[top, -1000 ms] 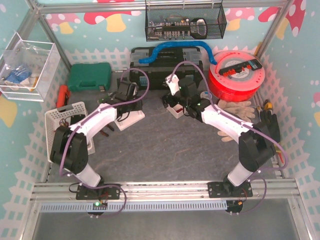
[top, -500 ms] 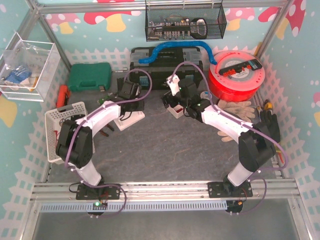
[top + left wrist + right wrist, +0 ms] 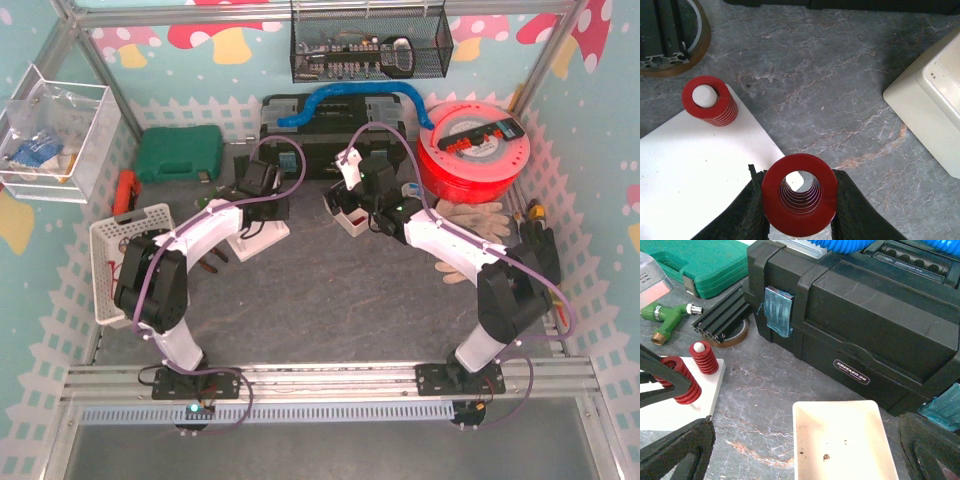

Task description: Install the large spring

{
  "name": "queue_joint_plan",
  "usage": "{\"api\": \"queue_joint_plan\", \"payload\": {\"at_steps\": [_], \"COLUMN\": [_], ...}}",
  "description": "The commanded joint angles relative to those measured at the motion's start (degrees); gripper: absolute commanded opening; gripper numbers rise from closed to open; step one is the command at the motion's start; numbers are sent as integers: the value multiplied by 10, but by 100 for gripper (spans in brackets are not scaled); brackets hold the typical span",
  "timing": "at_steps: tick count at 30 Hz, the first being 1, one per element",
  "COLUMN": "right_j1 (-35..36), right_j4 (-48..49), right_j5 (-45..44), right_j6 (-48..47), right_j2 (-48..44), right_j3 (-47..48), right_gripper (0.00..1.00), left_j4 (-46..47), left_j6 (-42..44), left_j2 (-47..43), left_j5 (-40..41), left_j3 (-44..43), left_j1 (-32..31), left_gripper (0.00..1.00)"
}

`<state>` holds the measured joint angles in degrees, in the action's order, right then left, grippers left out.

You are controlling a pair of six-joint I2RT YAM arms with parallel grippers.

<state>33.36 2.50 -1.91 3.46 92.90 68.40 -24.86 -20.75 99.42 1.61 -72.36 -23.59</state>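
A large red coil spring of painted steel (image 3: 799,224), with thick flat-topped turns and an open round bore, is clamped between the two black, rough-textured fingers of the left gripper (image 3: 799,200), one finger pressed on each side of the coil. In the left wrist view the spring stands upright, its axis pointing down at the near corner of a flat white rectangular base plate (image 3: 685,165); something white shows through the bore. Its lower end does not touch the plate. On the same plate, well apart from the held spring, a smaller red coil spring (image 3: 710,104) sits around a rounded white peg (image 3: 705,95) that pokes out of its top. The bench (image 3: 840,65) is grey stone-patterned, matt and veined. The right gripper (image 3: 805,455) is spread wide and holds nothing, its dark fingers on either side of a cream rectangular plastic tray (image 3: 840,435), which lies just in front of a black moulded plastic toolbox (image 3: 880,325)
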Motion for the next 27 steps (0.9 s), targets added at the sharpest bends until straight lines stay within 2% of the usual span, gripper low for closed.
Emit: {"api": "queue_joint_plan", "payload": {"at_steps": [1, 13, 20, 22, 27], "right_j1": [-2, -3, -3, -4, -6], "right_j4": [-4, -2, -4, -5, -33], "right_j5": [6, 24, 21, 21, 12], "right_j6": [-2, -1, -1, -1, 8], "right_j2": [-8, 5, 7, 9, 31], "right_j3": [2, 13, 14, 14, 29], "right_gripper": [98, 98, 98, 98, 98], "left_j4": [-34, -38, -35, -35, -35], "left_j6": [11, 18, 14, 16, 21], "left_j2": [-20, -4, 11, 16, 34], "left_j5": [12, 27, 2, 5, 9], "left_j3": [-10, -9, -9, -6, -16], "left_j1": [0, 0, 0, 0, 0], "left_gripper": [0, 0, 2, 7, 27]}}
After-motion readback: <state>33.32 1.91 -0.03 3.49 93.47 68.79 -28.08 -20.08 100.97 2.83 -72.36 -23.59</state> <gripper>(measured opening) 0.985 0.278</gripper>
